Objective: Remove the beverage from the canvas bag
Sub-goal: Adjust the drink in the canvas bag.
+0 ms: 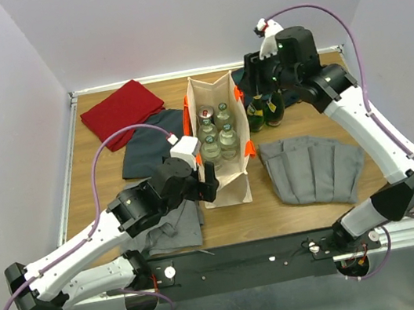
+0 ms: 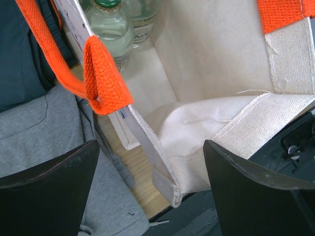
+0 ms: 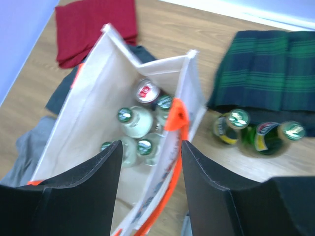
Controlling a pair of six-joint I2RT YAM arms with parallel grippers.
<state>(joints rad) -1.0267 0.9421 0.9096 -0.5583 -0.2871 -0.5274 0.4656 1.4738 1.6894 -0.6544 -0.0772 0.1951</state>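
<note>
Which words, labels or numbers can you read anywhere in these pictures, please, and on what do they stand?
None can be read.
Label on a clear bottle in the canvas bag: script too blurred.
Print on the bag's outer side: blurred.
Labels on the green bottles beside the bag: too blurred.
Red can top: markings unreadable.

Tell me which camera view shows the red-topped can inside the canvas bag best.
The right wrist view: it looks down into the canvas bag and shows the red-topped can large among the clear bottles, though slightly blurred. The top external view shows the can small. The left wrist view shows only bottles, no can.
</note>
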